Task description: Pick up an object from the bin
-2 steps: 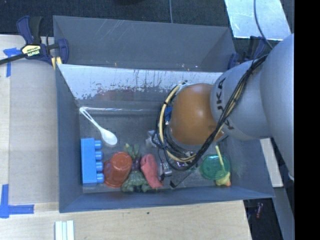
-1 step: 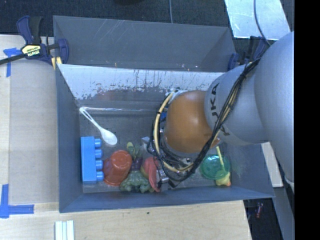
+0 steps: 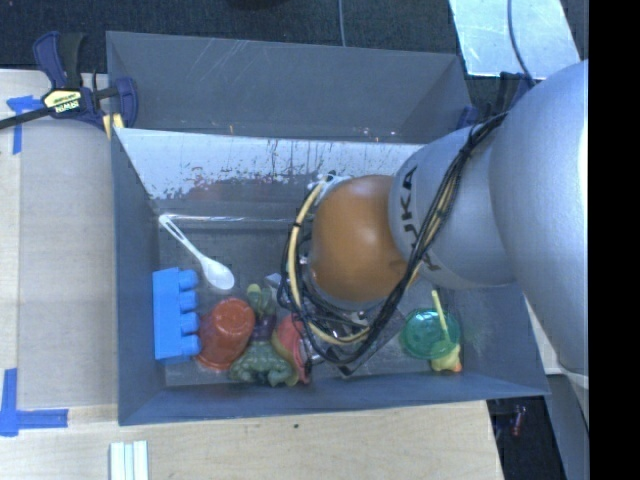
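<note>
Pick not done: nothing is seen lifted. The arm's orange cover (image 3: 350, 238) hangs low over the bin (image 3: 140, 268) floor. The pincer (image 3: 318, 340) is down at 6 o'clock among a red piece (image 3: 288, 336) and a green lumpy toy (image 3: 265, 363); its opening cannot be told. An orange cup (image 3: 228, 330) and a blue block (image 3: 175, 313) lie toward 8 o'clock, a green disc (image 3: 428, 335) at 4 o'clock. Grasp and lift are left. Writing: partial "KUKA" lettering (image 3: 408, 208) on the arm.

One each: blue block (image 3: 175, 313), white spoon (image 3: 200, 258), red cup (image 3: 228, 331).
</note>
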